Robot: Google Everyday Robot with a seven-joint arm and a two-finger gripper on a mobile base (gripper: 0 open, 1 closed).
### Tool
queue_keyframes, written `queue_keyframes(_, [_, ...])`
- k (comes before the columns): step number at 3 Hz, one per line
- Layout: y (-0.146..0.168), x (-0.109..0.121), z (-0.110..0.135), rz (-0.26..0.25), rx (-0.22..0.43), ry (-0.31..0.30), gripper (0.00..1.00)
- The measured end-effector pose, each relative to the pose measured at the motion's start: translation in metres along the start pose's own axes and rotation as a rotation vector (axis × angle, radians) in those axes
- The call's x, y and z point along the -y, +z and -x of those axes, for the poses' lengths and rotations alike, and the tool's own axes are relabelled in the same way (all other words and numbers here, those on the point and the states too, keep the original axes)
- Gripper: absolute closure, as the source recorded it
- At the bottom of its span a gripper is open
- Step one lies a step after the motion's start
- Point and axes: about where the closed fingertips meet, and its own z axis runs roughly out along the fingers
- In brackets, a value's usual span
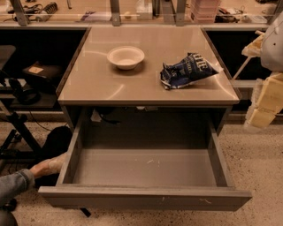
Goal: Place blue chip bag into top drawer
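The blue chip bag (188,70) lies crumpled on the right side of the tabletop (101,88), with white lettering facing up. The top drawer (146,167) is pulled fully out below the table's front edge, and its grey floor is bare. My gripper (264,103) shows as cream-coloured parts at the right edge of the camera view. It is off the table's right side, level with the front edge and well to the right of the bag, holding nothing that I can see.
A white bowl (125,56) stands on the tabletop to the left of the bag. A person's hand and grey sleeve (44,167) rest by the drawer's left wall. A black stand and cables (17,114) are on the left. Cluttered benches (132,11) run behind the table.
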Motion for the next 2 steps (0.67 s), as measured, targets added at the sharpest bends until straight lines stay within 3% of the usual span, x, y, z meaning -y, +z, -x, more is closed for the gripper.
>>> queue_keyframes(1, [0.001, 0.01, 0.007, -0.006, -0.004, -0.013, 0.0])
queue_keyframes(2, [0.017, 0.045, 0.019, 0.021, 0.009, -0.029, 0.0])
